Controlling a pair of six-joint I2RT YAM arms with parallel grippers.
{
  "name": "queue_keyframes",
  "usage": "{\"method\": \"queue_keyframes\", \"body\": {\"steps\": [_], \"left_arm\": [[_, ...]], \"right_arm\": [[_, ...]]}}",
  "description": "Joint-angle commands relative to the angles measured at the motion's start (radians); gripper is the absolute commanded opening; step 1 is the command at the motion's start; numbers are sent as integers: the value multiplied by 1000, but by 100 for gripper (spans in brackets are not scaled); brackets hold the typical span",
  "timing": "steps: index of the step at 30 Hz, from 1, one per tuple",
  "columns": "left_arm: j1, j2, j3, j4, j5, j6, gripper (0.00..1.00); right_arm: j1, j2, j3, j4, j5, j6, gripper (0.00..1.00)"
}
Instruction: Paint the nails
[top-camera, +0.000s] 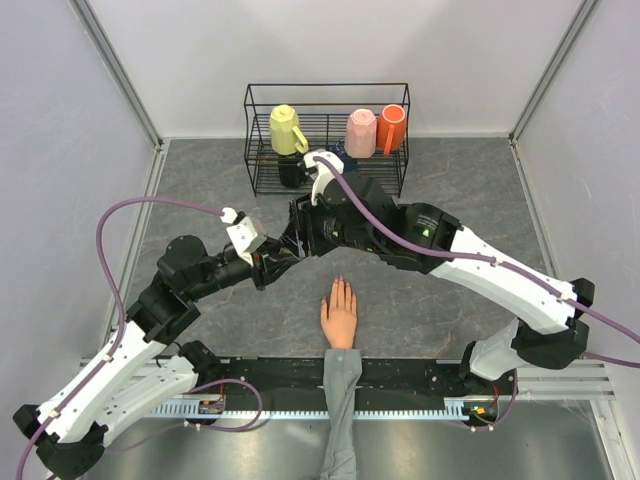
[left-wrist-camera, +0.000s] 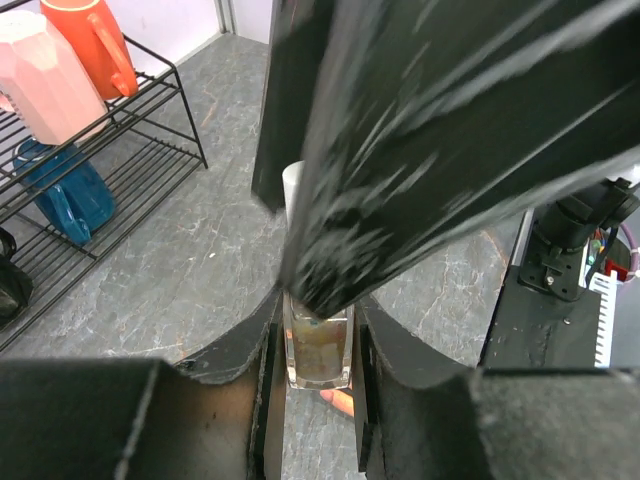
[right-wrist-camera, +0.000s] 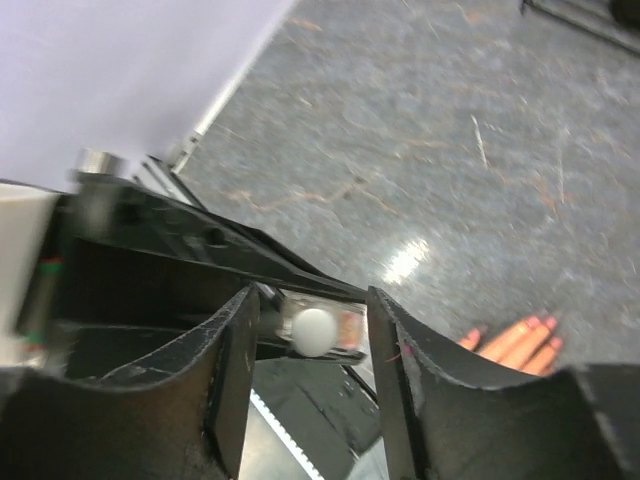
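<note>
My left gripper (left-wrist-camera: 316, 330) is shut on a small clear polish bottle (left-wrist-camera: 318, 352), held up off the table. The bottle's white cap (right-wrist-camera: 312, 329) sits between the fingers of my right gripper (right-wrist-camera: 312, 312), which stands open with a gap on each side of the cap. In the top view both grippers meet above the table, left gripper (top-camera: 283, 252) and right gripper (top-camera: 300, 228), just beyond the peach mannequin hand (top-camera: 340, 315) with its grey sleeve. The nails (right-wrist-camera: 540, 324) look pinkish at the fingertips in the right wrist view. One fingertip (left-wrist-camera: 341, 401) shows under the bottle.
A black wire rack (top-camera: 262, 100) at the back holds a yellow mug (top-camera: 286, 130), a pink mug (top-camera: 361, 132), an orange mug (top-camera: 392, 128) and a blue one (left-wrist-camera: 62, 195) on its lower shelf. A black rail (top-camera: 420, 375) runs along the near edge. Walls close both sides.
</note>
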Motion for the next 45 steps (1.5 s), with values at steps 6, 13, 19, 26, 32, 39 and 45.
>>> {"method": "queue_keyframes", "body": {"steps": [6,13,19,26,32,39,45], "left_arm": [[-3,-15,24,28,-18,34,2],[-3,-30,30,21,50,-12,2],[-3,-48,22,103,588,-121,2],[-3,28,8,311,942,-359,2],[-3,-1,36,148,735,-215,2],[-3,-7,74,25,459,-119,2],[-3,-21,77,-35,265,-58,2]], "right_arm": [[7,0,40,-63,62,5,34],[9,-8,20,-63,-7,-86,0],[3,-112,-111,90,-379,-399,0],[-5,-175,-222,126,-745,-594,0],[-28,-192,-254,143,-682,-567,0],[-28,-202,-220,135,-408,-380,58],[-28,-192,-153,69,-207,-145,88]]}}
